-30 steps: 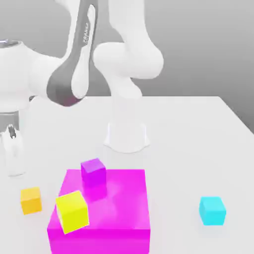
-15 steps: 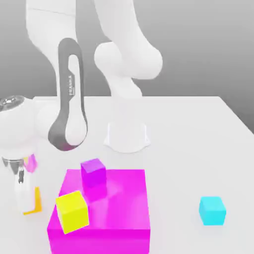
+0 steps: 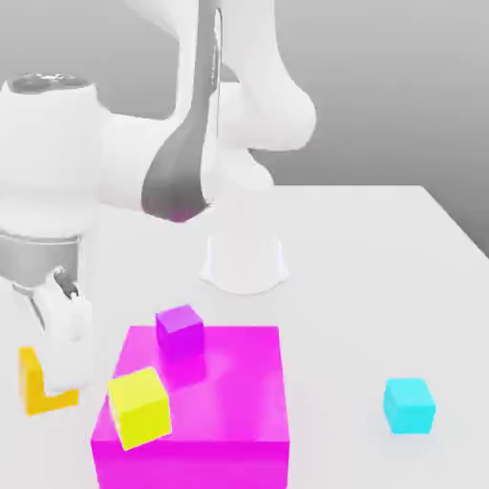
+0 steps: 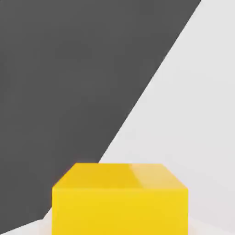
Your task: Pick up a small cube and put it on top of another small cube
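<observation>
The small orange cube [image 3: 34, 387] is at the exterior view's left, beside the big magenta block. My gripper [image 3: 55, 374] is shut on it, and one white finger [image 3: 63, 339] covers the cube's right half. In the hand view the orange cube [image 4: 120, 202] sits close up, with the white table and dark floor behind it. I cannot tell whether the cube rests on the table or hangs just above it. The small cyan cube [image 3: 410, 405] stands alone on the table at the exterior view's right, far from my gripper.
A big magenta block [image 3: 229, 401] lies between the two small cubes. A yellow cube [image 3: 139, 407] and a purple cube [image 3: 180, 329] sit on it. The arm's white base [image 3: 244, 260] stands behind it. The table's edge runs close to the orange cube.
My hand came over the orange cube and its fingers shut on it. The cube now sits slightly further to the exterior view's left and turned, and the arm has swung round.
</observation>
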Robot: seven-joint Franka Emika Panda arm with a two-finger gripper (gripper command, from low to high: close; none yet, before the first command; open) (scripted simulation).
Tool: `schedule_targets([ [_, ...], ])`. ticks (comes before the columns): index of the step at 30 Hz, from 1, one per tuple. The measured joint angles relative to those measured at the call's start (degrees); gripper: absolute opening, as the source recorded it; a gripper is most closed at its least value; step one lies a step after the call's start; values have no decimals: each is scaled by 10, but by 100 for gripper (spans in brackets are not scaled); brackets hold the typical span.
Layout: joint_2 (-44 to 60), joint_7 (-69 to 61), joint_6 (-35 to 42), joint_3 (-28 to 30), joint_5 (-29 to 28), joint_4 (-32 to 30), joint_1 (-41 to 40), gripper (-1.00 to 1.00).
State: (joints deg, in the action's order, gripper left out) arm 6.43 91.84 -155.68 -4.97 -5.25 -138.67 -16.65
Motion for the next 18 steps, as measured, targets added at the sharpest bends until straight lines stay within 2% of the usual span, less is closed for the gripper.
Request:
schedule_targets([
  [9,-4,128,31,-136,65,-49,173,-100],
  [12,-31,127,48,-173,42,-84,241,-100],
  [18,37,174,-14,-148,-36,-87,258,-100],
])
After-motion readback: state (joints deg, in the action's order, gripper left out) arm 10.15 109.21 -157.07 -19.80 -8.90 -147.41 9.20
